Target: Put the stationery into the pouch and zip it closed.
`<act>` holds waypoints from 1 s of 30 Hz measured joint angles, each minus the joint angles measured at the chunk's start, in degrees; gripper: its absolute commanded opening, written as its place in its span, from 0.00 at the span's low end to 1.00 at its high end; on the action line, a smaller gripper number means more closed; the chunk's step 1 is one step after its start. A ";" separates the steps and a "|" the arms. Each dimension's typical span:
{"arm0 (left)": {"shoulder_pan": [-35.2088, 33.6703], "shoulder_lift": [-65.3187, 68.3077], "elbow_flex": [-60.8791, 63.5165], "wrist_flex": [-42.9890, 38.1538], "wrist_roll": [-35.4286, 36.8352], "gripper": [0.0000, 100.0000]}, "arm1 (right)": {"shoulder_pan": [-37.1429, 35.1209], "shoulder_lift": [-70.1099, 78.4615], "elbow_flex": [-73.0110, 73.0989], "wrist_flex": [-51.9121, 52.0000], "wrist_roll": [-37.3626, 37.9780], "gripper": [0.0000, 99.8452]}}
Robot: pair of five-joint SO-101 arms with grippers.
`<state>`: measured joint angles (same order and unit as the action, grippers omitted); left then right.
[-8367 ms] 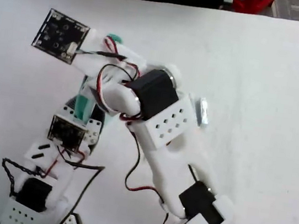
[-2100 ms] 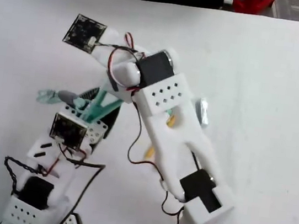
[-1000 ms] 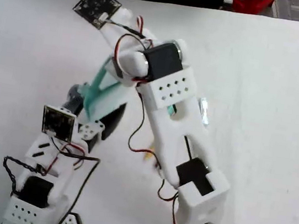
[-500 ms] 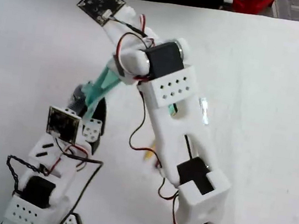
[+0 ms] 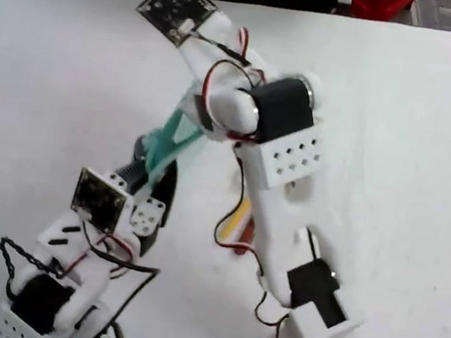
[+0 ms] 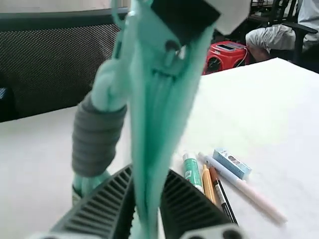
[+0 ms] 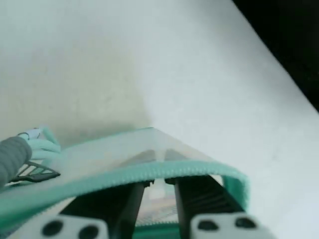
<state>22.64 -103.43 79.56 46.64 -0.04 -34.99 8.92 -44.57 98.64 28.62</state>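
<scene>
A teal zip pouch hangs above the table between both arms. My left gripper is shut on its lower edge, the black ribbed jaws pressed on either side. My right gripper is shut on the pouch's zip edge from above; the left wrist view shows it at the pouch's top. A grey cuff wraps the pouch's cord beside it. Stationery lies on the table: a green tube, a blue eraser, a pale pink pen and orange pens. A yellow pen shows beside the right arm.
The white table stretches wide to the right and back. The right arm's body crosses over the stationery. Loose cables trail by the left arm's base. A red object and a chair stand beyond the table's far edge.
The right arm has swung to the right and carried the pouch's top with it. The left gripper followed slightly, and the yellow and red pens have come out from under the right arm.
</scene>
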 measured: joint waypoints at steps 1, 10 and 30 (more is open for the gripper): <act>0.00 0.00 0.62 0.18 0.00 0.02 | 0.00 -0.35 2.02 -0.18 0.00 0.08; 0.09 -0.09 6.24 -2.02 0.00 0.02 | -0.53 -0.62 6.07 0.00 0.00 0.23; -5.45 -0.18 9.23 -10.11 5.36 0.02 | -7.91 -23.91 6.68 0.00 -0.09 0.12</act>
<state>17.19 -103.60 88.79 36.53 5.32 -42.90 -14.99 -37.89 98.64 28.53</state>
